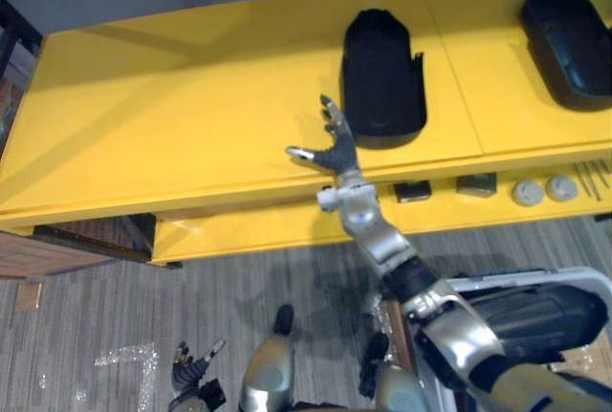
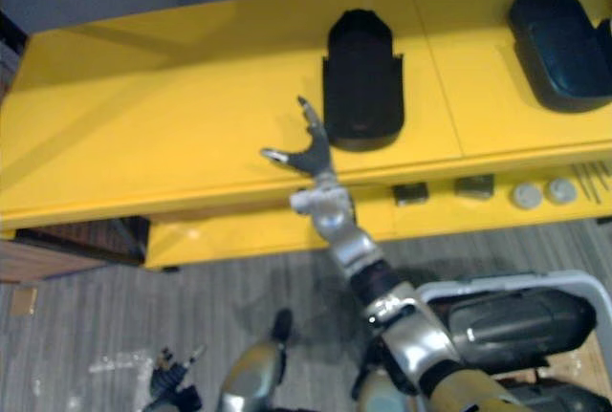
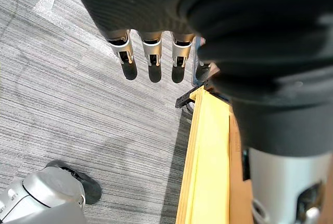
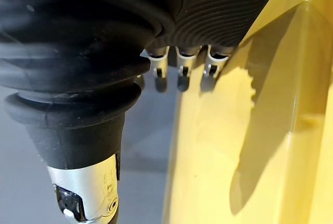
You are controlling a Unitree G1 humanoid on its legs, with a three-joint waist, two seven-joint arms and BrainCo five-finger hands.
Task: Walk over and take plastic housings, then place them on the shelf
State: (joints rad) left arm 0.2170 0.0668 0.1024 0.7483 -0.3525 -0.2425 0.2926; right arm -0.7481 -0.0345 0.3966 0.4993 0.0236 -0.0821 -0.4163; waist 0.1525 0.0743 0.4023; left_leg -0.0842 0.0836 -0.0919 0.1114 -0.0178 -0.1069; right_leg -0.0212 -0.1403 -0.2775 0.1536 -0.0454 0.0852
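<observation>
The yellow shelf (image 1: 191, 116) spans the head views, its broad top tier bare on the robot's left half. Below it lies grey carpeted floor (image 1: 115, 297). Two black plastic housings rest on the top tier, well apart: the middle housing (image 1: 382, 77) stands near the centre and the far housing (image 1: 569, 44) sits at the right end. The right hand (image 1: 337, 152) is raised over the shelf's front edge, just beside the middle housing's left flank but apart from it, fingers spread straight and thumb out, holding nothing. The left hand (image 1: 188, 371) hangs low over the floor, fingers loosely extended and empty (its wrist view shows them straight). On the lower tier sit two small dark blocks (image 1: 413, 191), two grey discs (image 1: 527, 192) and some thin rods (image 1: 593, 178).
</observation>
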